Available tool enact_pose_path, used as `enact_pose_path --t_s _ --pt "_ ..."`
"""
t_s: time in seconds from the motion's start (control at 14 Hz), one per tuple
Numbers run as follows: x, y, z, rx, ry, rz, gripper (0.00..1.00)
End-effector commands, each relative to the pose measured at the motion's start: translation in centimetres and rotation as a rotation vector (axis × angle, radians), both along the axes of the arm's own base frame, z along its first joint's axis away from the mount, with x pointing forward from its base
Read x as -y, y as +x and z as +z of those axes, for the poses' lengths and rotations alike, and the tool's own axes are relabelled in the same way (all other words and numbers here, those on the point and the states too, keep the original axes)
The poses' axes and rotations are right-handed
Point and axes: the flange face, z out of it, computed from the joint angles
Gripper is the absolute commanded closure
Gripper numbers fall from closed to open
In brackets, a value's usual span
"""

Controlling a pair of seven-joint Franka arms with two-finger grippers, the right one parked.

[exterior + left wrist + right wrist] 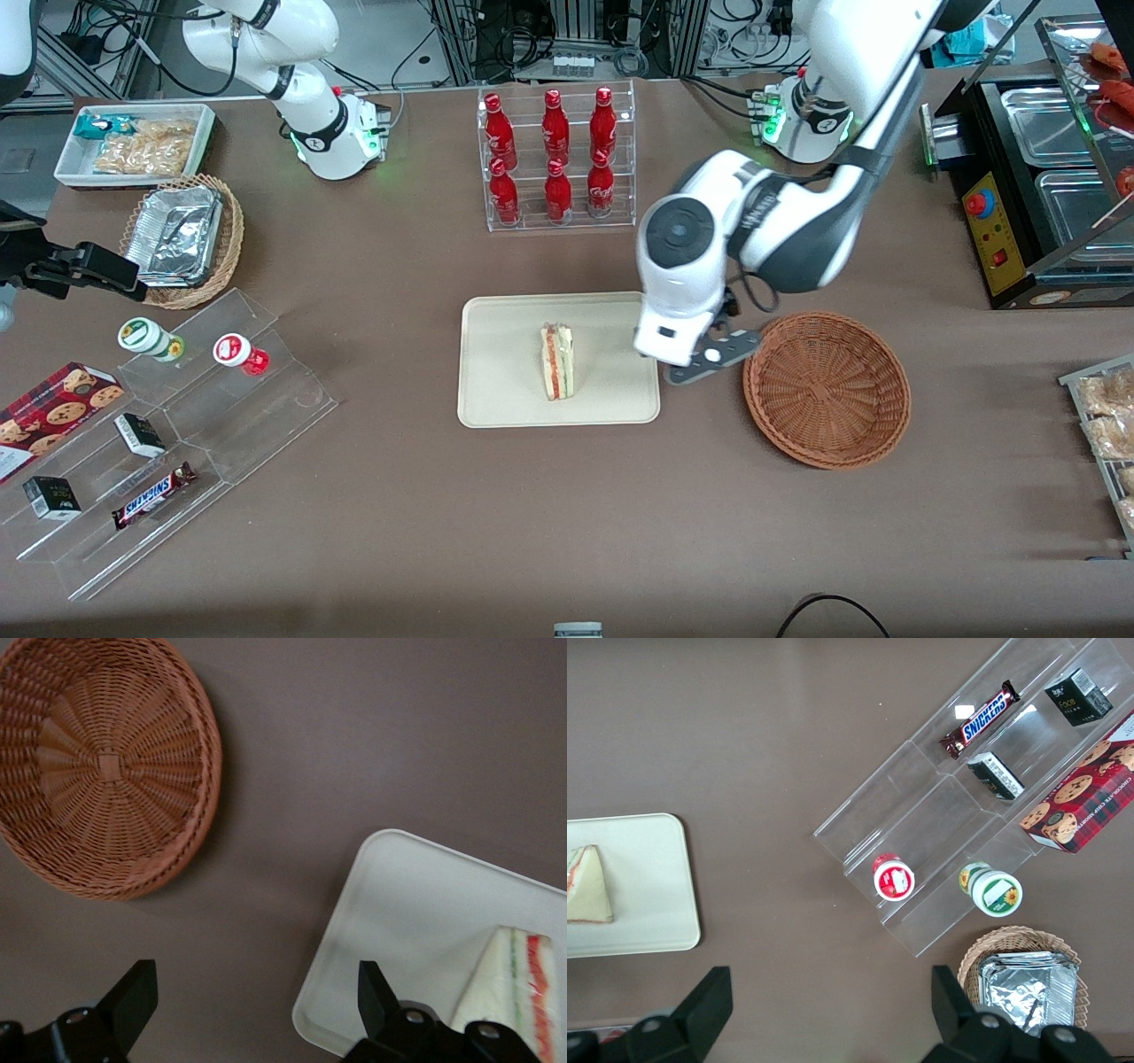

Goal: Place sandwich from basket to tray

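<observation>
The sandwich (pixel 558 361), a white bread wedge with red and green filling, lies on the cream tray (pixel 496 390). It also shows in the left wrist view (pixel 518 992) on the tray (pixel 399 912). The reddish-brown wicker basket (pixel 827 388) is empty and stands beside the tray, toward the working arm's end; the left wrist view shows it too (pixel 102 766). My gripper (pixel 687 359) hangs above the tray's edge nearest the basket, between tray and basket. It is open and holds nothing (pixel 252 1001).
A clear rack of red bottles (pixel 556 158) stands farther from the front camera than the tray. A stepped clear display with snacks (pixel 168 443) and a lighter basket of foil containers (pixel 182 237) lie toward the parked arm's end. A black appliance (pixel 1032 186) stands at the working arm's end.
</observation>
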Motion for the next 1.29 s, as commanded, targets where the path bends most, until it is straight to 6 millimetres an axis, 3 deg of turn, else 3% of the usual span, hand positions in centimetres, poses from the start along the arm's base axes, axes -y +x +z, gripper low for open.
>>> enact_pose_path --t_s 0.0,0.43,0.57,0.86,1.07,1.21 --pt "-5.3 -1.0 1.6 -0.054 -0.027 -0.035 0.00" --pt "-14.9 -2.0 7.0 -0.145 -0.099 -0.118 0.00" --pt "-18.3 -3.8 9.5 -0.171 -0.154 -0.185 0.00" --pt "-27.1 -4.9 14.0 -0.206 -0.258 -0.263 0.00" --pt "-30.6 -5.6 17.3 -0.161 -0.271 -0.337 0.00" --pt "-31.1 -5.0 19.1 -0.114 -0.253 -0.351 0.00"
